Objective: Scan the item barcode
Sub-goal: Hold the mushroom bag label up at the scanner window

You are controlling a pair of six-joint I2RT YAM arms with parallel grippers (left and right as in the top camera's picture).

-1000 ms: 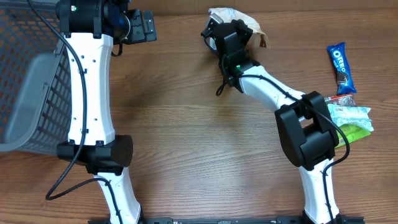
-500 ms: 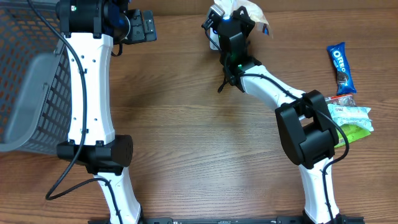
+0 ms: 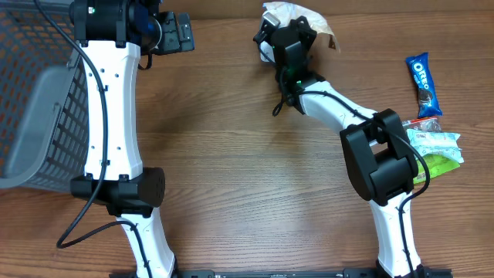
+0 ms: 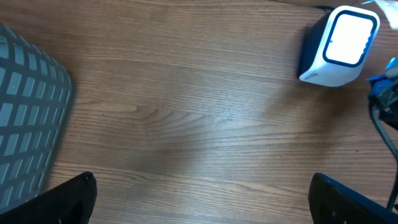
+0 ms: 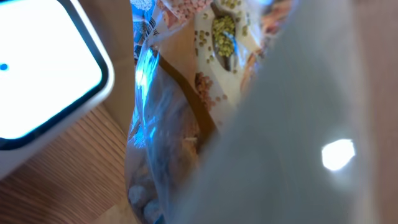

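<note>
I have open wood to move through across the middle of the table, but the mesh basket walls off the left edge, the scanner and bag crowd the far centre, and an Oreo pack and packets line the right edge.

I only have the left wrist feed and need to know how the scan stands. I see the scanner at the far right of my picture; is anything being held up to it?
Observer: Yes. The right pincer is shut on a printed bag, held close beside the scanner and its lit window.
Operator: Other items waiting?
Observer: An Oreo pack and a green-and-white packet lie near the table's right edge.
</note>
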